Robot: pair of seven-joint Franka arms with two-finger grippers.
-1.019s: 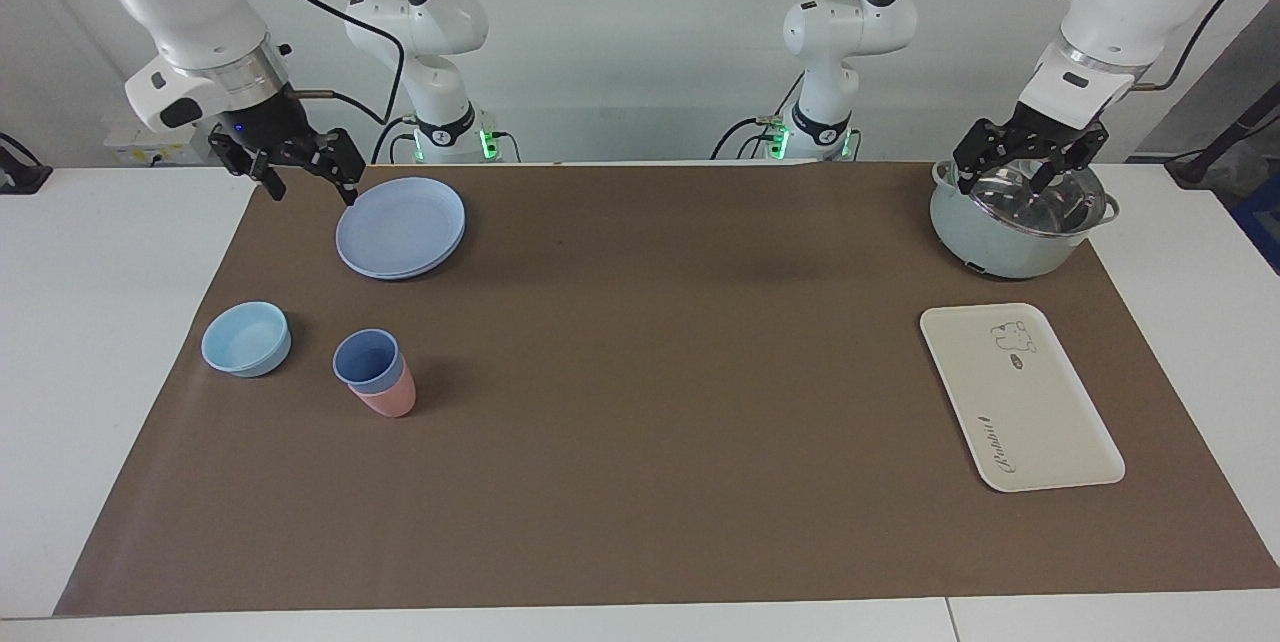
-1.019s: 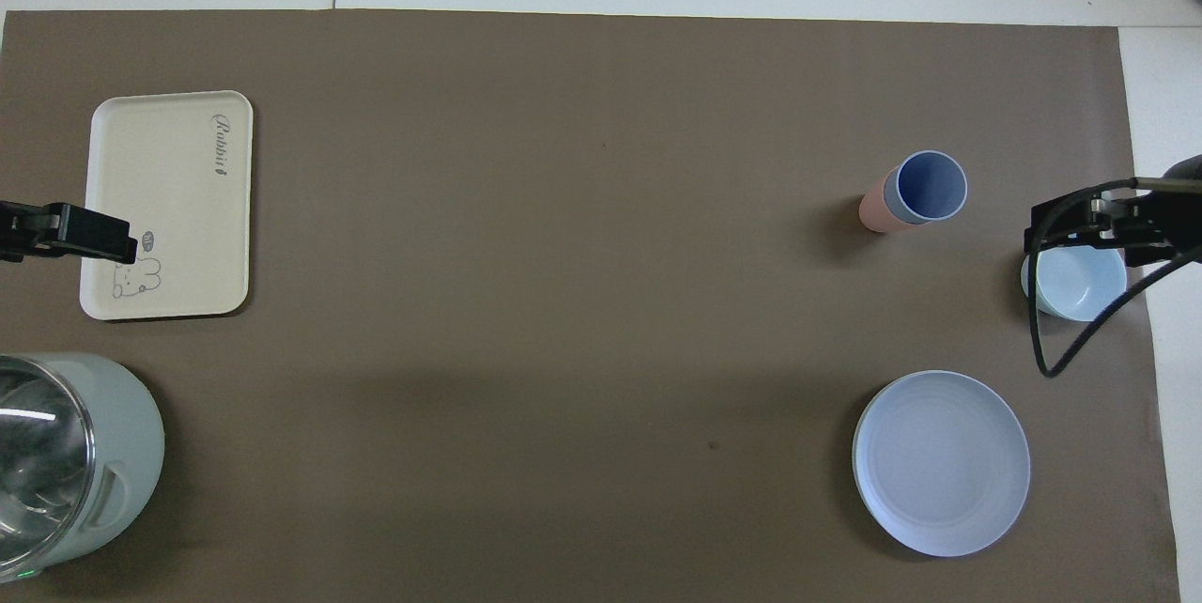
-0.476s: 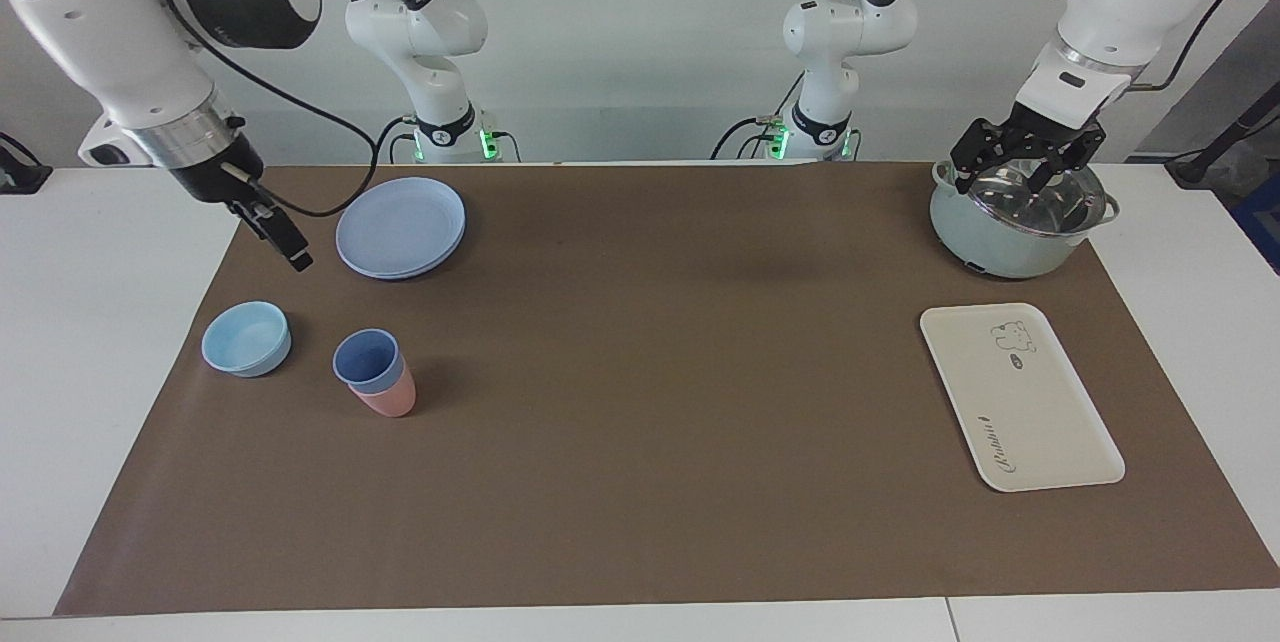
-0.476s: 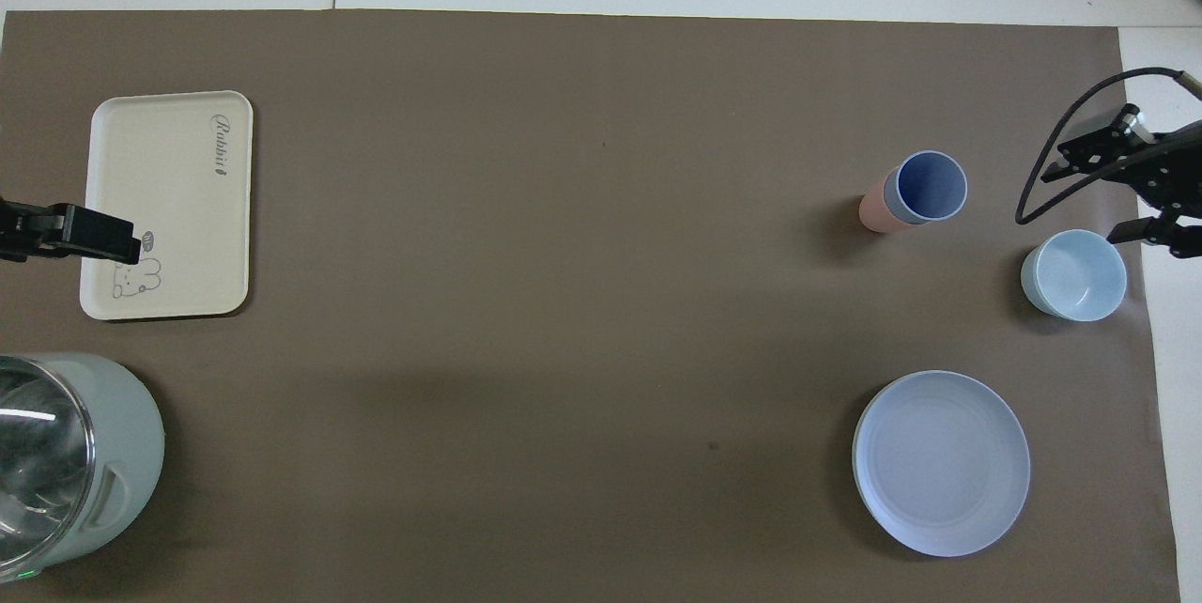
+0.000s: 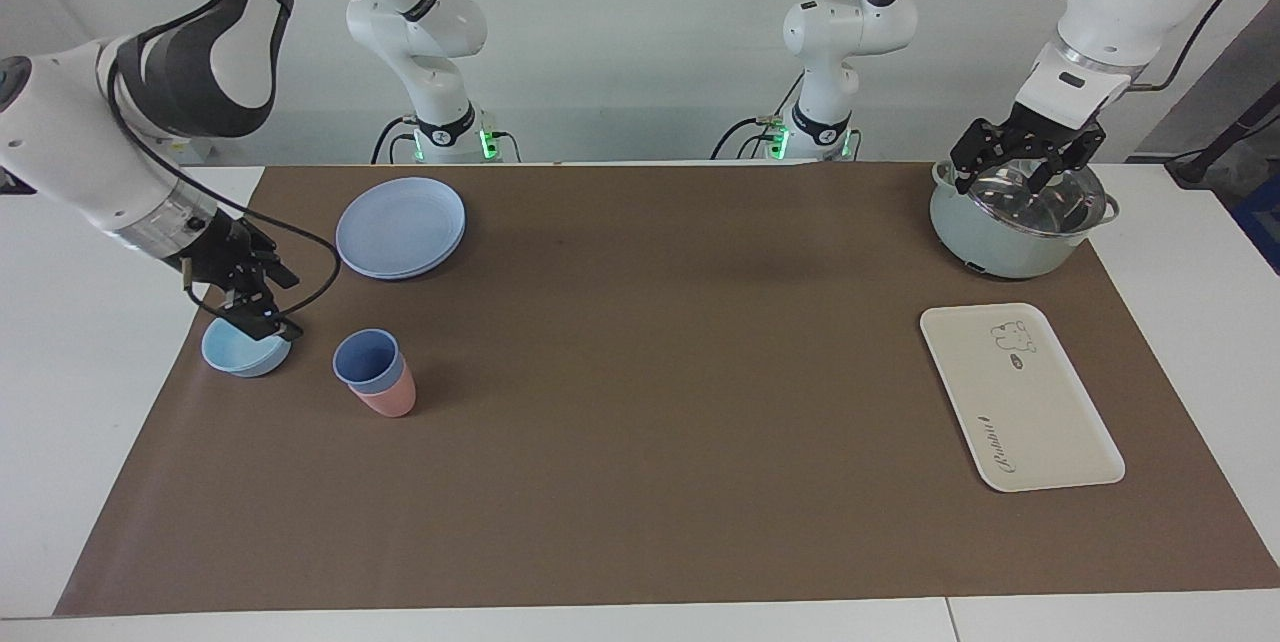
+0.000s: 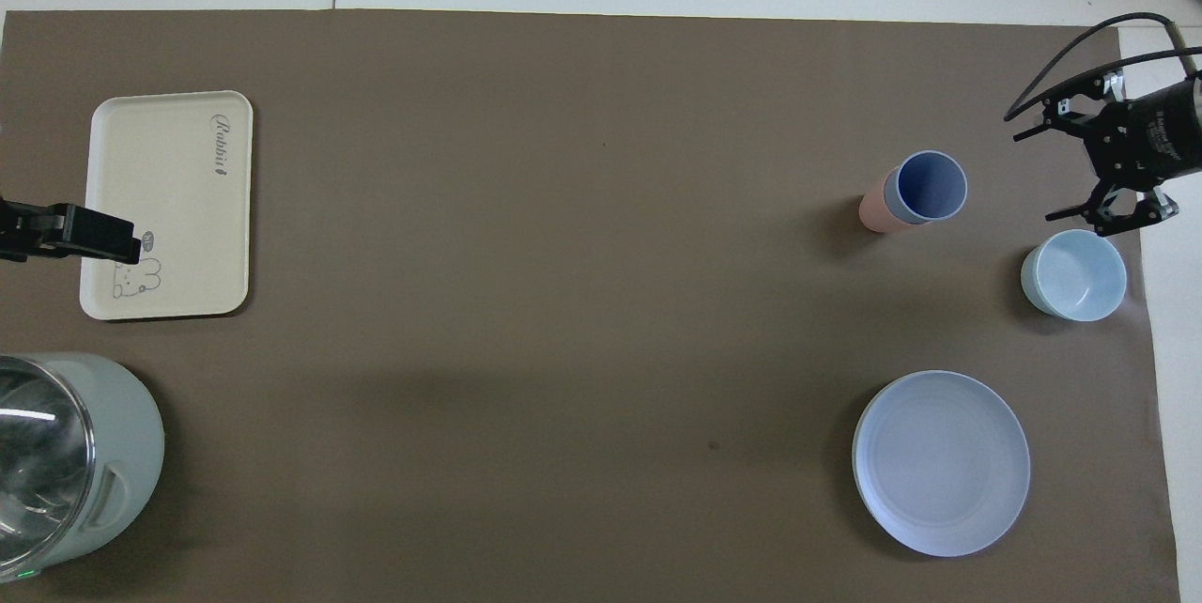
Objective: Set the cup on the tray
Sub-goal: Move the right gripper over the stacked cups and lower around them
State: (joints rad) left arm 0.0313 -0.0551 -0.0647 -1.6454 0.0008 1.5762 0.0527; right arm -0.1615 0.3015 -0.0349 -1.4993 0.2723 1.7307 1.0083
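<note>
— Facing view: the blue cup (image 5: 368, 360), nested in a pink cup (image 5: 390, 400), sits near the table's right-arm end. Right gripper (image 5: 252, 305) open beside it.

— Grip only the blue rim; tray (image 5: 1020, 397) is at the left-arm end, where the left gripper (image 5: 1020, 167) waits open.

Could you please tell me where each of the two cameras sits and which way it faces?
Facing view: high across the table, looking at the robots; both arms show in part, left gripper over the pot, right gripper over the bowl.
Overhead view: high above the robots' end, looking steeply down; only the grippers show at the edges.
Both share the blue cup nested in the pink cup, the tray and the plate.
</note>
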